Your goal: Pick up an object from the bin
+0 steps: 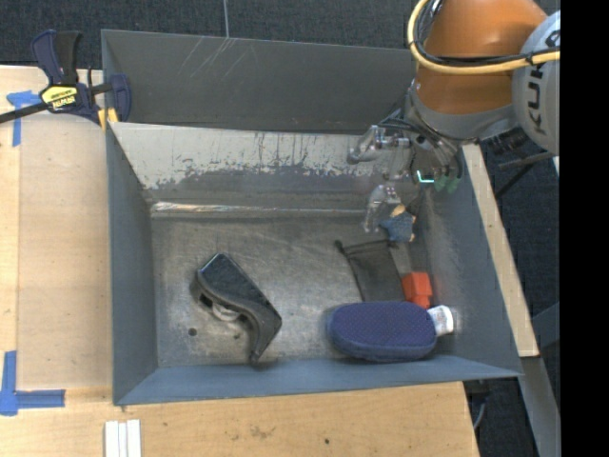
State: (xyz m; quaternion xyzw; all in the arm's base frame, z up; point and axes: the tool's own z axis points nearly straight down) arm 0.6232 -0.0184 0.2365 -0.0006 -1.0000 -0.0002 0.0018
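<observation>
Dark flat strip (pixel 369 267) lies near the bin's (pixel 285 98) right wall, beside a blue pouch (pixel 381 331). Your tool (pixel 388 219) hangs just above the strip, likely lined up for descent. Whether it is apart or together, I cannot tell.

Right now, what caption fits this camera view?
Gripper hangs by a black flat tool, blue pouch nearby, in grey bin.
</observation>
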